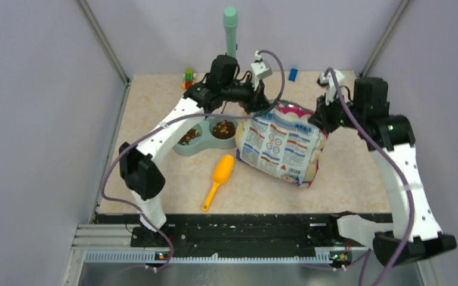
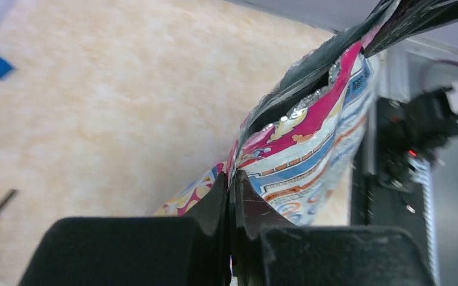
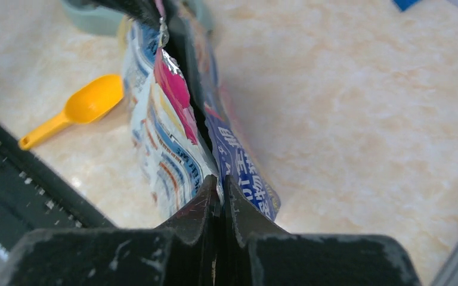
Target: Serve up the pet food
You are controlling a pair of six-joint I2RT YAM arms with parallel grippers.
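The pet food (image 1: 223, 128) is dark-brown kibble lying in both cups of a pale green double bowl (image 1: 204, 148). To the bowl's right the glossy cat food bag (image 1: 280, 143) leans on the table, its torn top a narrow slit. My left gripper (image 1: 257, 107) is shut on the bag's top left edge; in the left wrist view the left gripper (image 2: 231, 179) pinches the bag (image 2: 310, 143). My right gripper (image 1: 322, 118) is shut on the top right edge; in the right wrist view the right gripper (image 3: 220, 182) clamps the bag (image 3: 167, 137).
An orange scoop (image 1: 217, 177) lies in front of the bowl, also seen as the scoop (image 3: 83, 107). A green-capped post (image 1: 231, 30), stacked toy blocks (image 1: 188, 76) and a blue brick (image 1: 293, 74) stand near the back wall.
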